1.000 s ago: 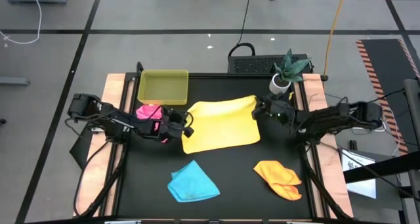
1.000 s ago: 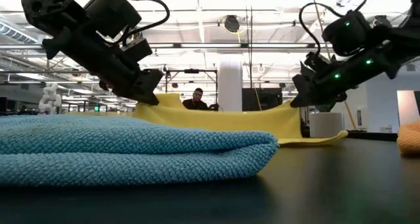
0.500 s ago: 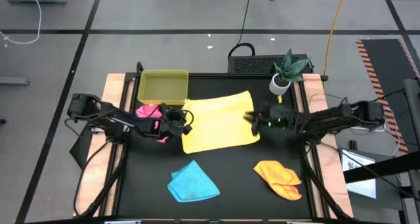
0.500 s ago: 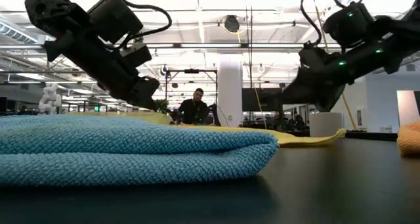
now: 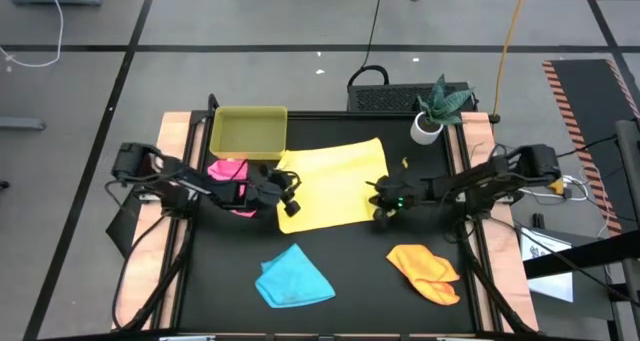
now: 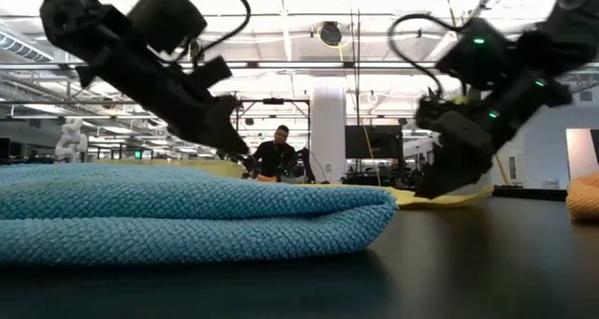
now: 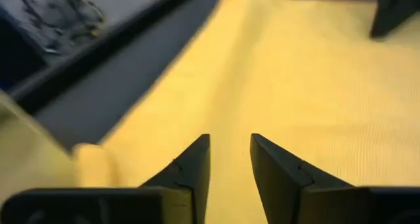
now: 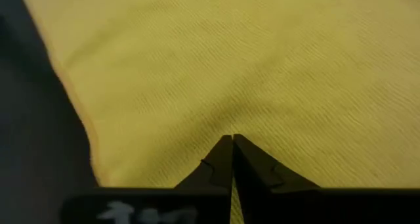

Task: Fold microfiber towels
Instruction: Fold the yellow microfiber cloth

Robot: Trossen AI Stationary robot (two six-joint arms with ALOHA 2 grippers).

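The black desk [image 5: 340, 271] carried everything, its wooden side rails showing at either edge. Largest on it was the yellow towel [image 5: 335, 181], spread nearly flat at the middle of the desk toward the far side, one corner lying just beside the yellow-green tray [image 5: 248, 131] that sat at the far left. The left arm reached in from the left rail and the right arm from the right rail, both ending at the yellow towel's near edge.

The sky blue towel [image 5: 292, 278] lay folded near the front edge, left of centre, well apart from the yellow one. The orange towel [image 5: 425, 271] lay crumpled at the front right. The pink towel [image 5: 228, 171] sat bunched at the left, just beside the tray and partly under the left arm.

The left gripper [image 5: 287, 203] hung at the yellow towel's near left corner; in its wrist view its fingers [image 7: 191, 168] stood a little apart over the cloth with nothing clamped between them. The right gripper [image 5: 382, 213] was low at the towel's near right corner, its fingers [image 8: 220, 159] pressed together with their tips on the yellow cloth; whether any fabric was pinched between them could not be told.

A small potted plant [image 5: 432, 109] stood at the far right corner.
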